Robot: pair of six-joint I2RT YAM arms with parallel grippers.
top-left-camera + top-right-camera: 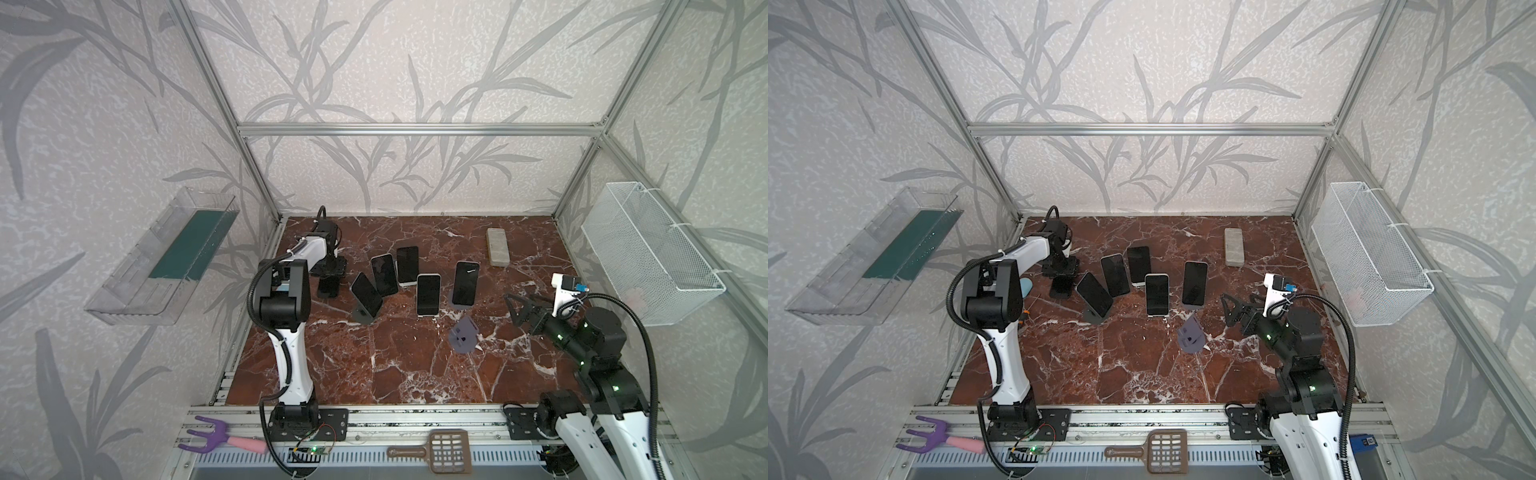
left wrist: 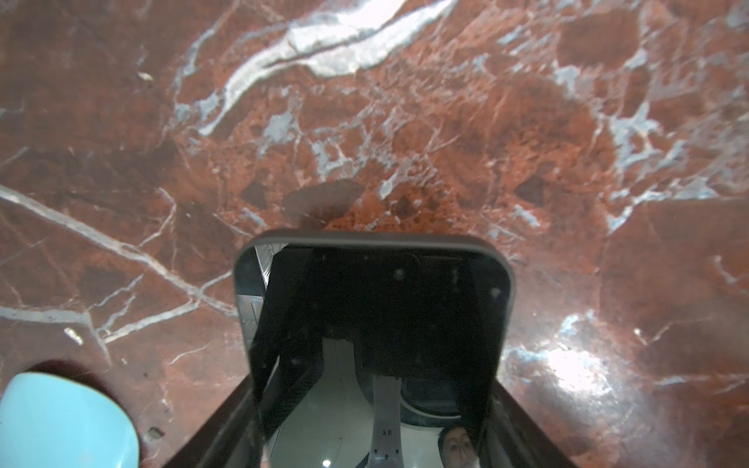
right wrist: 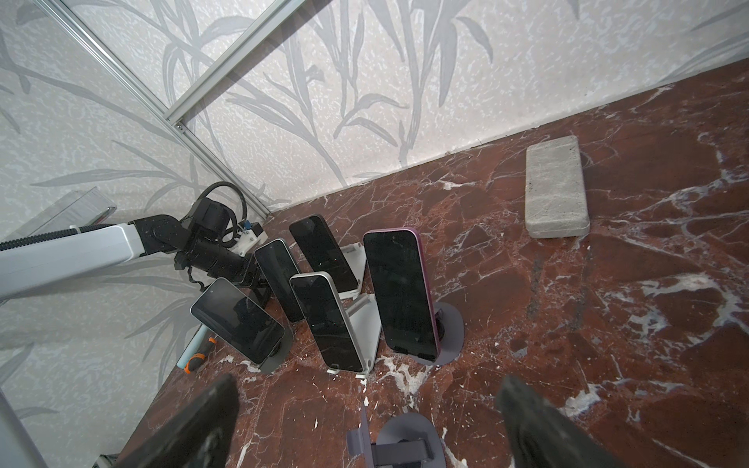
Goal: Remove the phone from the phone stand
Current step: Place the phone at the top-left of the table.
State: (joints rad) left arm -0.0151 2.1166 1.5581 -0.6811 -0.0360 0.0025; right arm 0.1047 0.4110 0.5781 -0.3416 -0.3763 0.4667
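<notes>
Black glass phone (image 2: 373, 324), grey-rimmed — clamped in the left gripper (image 2: 373, 385).
Left side of the marble table (image 1: 415, 374), away from the bare grey stand (image 1: 463, 334); right gripper (image 3: 369, 383) spread wide, empty — near that stand.

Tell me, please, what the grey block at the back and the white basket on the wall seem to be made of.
Grey block: probably concrete or stone, with a matte finish; its face looks rough and pitted.
White basket: likely coated metal wire mesh, as it is a fine see-through grid with a stiff rim.
</notes>
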